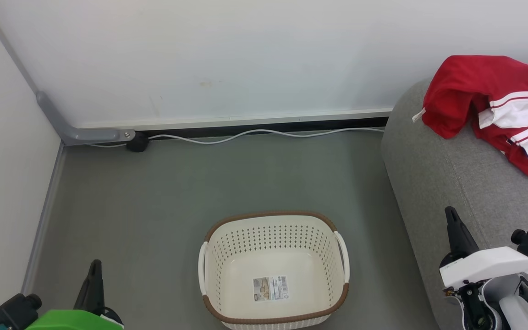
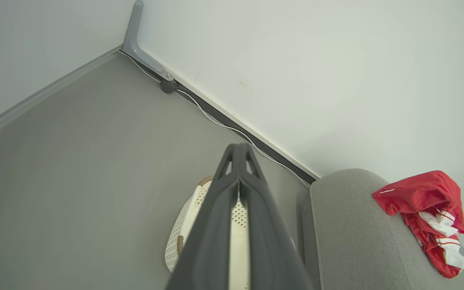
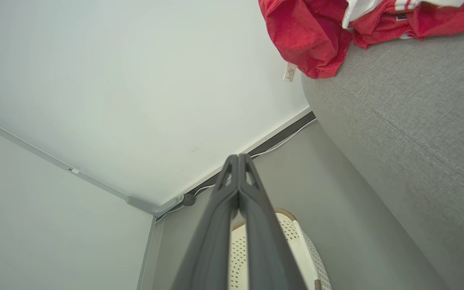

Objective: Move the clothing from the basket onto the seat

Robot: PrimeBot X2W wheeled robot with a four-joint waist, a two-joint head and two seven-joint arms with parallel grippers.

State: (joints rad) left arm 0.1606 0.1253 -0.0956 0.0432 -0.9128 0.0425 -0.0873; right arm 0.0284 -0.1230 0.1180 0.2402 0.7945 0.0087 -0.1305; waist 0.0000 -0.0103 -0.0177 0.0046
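Fingers on both arms are pressed together with nothing between them. The left gripper (image 1: 95, 268) stands at the lower left of the head view above the grey floor (image 1: 154, 192). The right gripper (image 1: 451, 215) stands at the lower right, over the near part of the seat (image 1: 452, 174). Each wrist view shows its own pair meeting right up to the tips. The basket (image 1: 271, 214) sits on the floor between the two grippers, near the seat's rounded side but not touching it. Its inside is bare: the perforated walls and the pale bottom with its small label (image 1: 270, 288) are in plain sight, with no cloth on them. The clothing (image 1: 475, 87) lies in a crumpled red heap with white stripes and panels at the far end of the seat, close to the wall (image 1: 245, 55). One red fold hangs over the seat's rounded edge. Part of the heap runs past the right edge of the head view, so I cannot tell how many garments it holds. Judged from how things lie, the moving looks finished: the clothing is on the seat, the basket is emptied, and neither gripper carries anything. I see nothing left to fetch.
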